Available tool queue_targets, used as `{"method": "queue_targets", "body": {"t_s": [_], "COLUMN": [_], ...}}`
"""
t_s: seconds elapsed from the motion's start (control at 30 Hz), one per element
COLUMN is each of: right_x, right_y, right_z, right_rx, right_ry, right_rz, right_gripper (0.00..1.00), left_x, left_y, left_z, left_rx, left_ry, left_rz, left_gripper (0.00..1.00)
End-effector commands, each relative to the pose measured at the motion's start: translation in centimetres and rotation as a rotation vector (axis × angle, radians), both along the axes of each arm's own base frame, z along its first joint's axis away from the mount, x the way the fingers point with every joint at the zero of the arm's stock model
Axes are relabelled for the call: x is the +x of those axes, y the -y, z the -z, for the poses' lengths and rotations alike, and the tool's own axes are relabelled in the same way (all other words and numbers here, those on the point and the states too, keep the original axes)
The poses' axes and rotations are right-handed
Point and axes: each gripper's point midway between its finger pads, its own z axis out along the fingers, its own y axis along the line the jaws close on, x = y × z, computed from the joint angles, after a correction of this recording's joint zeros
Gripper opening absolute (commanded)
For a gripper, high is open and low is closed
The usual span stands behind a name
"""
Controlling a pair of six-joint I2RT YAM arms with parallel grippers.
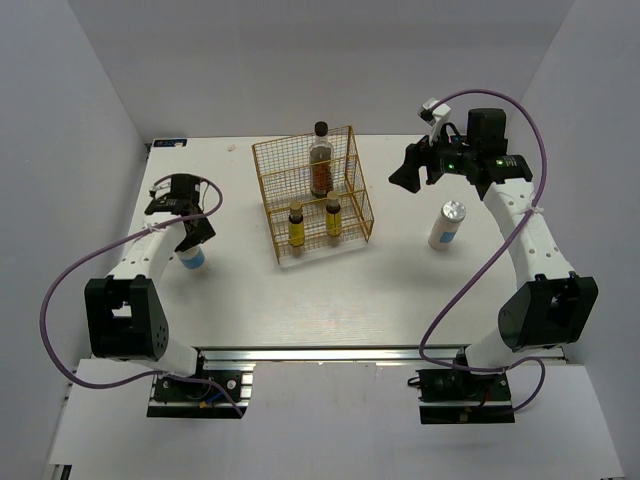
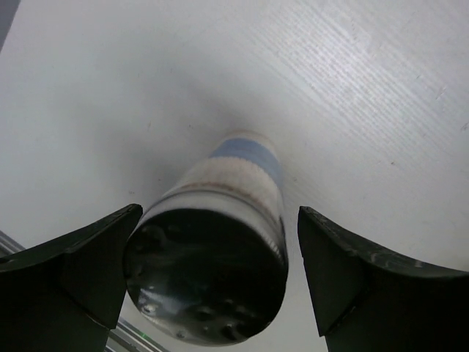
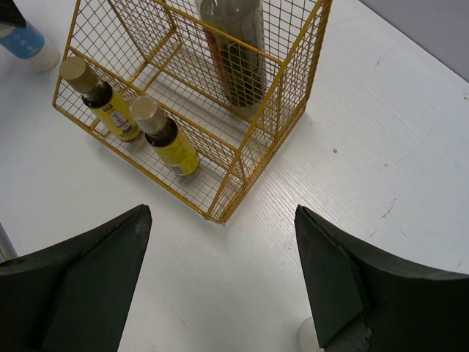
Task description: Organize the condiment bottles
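Observation:
A white grey-lidded bottle (image 1: 193,259) with a blue band stands at the left of the table. My left gripper (image 1: 193,240) is open right above it. In the left wrist view the bottle (image 2: 242,176) sits between my fingers (image 2: 95,257), with a gap on the right side. A second white bottle (image 1: 447,225) stands at the right. My right gripper (image 1: 405,172) is open and empty, in the air between that bottle and the gold wire rack (image 1: 262,165). The rack holds the dark brown bottle (image 1: 320,160) in its back tier and two amber-yellow bottles (image 1: 297,223) (image 1: 333,216) in front.
The right wrist view looks down on the rack's corner (image 3: 218,217), the two yellow bottles (image 3: 102,99) (image 3: 167,136), the dark bottle (image 3: 234,51) and the left white bottle (image 3: 29,45). White walls enclose the table on three sides.

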Motion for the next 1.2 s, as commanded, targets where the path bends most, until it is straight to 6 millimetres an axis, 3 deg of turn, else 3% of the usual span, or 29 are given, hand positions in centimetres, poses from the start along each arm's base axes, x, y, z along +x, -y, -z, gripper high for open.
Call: {"method": "queue_targets", "body": {"t_s": [0.0,0.13,0.33,0.47,0.5,0.53,0.6,0.7,0.8,0.83,0.87,0.93,0.97,1.07,1.1,1.17], "right_x": [-0.1,-0.3,-0.6,-0.7,-0.7,-0.8,-0.8,-0.7,-0.7,-0.7,-0.8,-0.8,-0.7,-0.6,-0.5,-0.6], "right_y": [0.1,0.1,0.1,0.2,0.2,0.1,0.1,0.0,-0.2,-0.3,-0.4,-0.5,-0.6,-0.5,-0.6,-0.5], "right_z": [-2.0,-2.0,-1.8,-1.8,-1.8,-1.8,-1.7,-1.6,-1.6,-1.7,-1.7,-1.8,-1.7,-1.8,-1.8,-1.8], "right_rx": [0.016,0.016,0.016,0.015,0.016,0.016,0.018,0.024,0.035,0.041,0.047,0.057,0.058,0.06,0.06,0.059], "right_ry": [0.063,0.063,0.057,0.061,0.059,0.06,0.058,0.054,0.044,0.039,0.036,0.033,0.029,0.03,0.031,0.032], "right_rz": [-0.011,-0.01,-0.009,-0.008,-0.009,-0.011,-0.011,-0.015,-0.024,-0.025,-0.032,-0.037,-0.036,-0.031,-0.031,-0.028], "right_gripper": [0.84,0.84,0.83,0.83,0.83,0.83,0.82,0.76,0.54,0.33,0.21,0.03,0.02,0.02,0.02,0.02], "left_x": [2.8,2.9,2.8,1.9,1.8,1.6,1.6,2.1,2.8,2.8,3.2,3.6,4.0,5.0,5.2,5.9], "left_y": [-0.2,-0.5,0.0,0.5,0.7,0.9,1.8,3.2,5.4,6.0,6.5,8.0,8.9,11.2,12.8,15.7], "left_z": [-2.6,-2.9,-3.1,-3.9,-4.3,-4.8,-6.6,-10.3,-14.7,-15.8,-18.0,-19.9,-22.4,-24.6,-26.7,-27.1], "left_rx": [0.003,0.023,-0.009,-0.04,-0.049,-0.059,-0.1,-0.163,-0.233,-0.244,-0.249,-0.266,-0.271,-0.297,-0.309,-0.334], "left_ry": [0.11,0.121,0.135,0.16,0.172,0.18,0.23,0.324,0.422,0.445,0.495,0.52,0.57,0.594,0.634,0.621], "left_rz": [0.027,0.032,0.05,0.057,0.063,0.069,0.099,0.144,0.206,0.225,0.247,0.304,0.342,0.436,0.489,0.574], "left_gripper": [0.95,0.94,0.75,0.5,0.35,0.27,0.1,0.0,0.0,0.0,0.0,0.0,0.0,0.0,0.0,0.0]}}
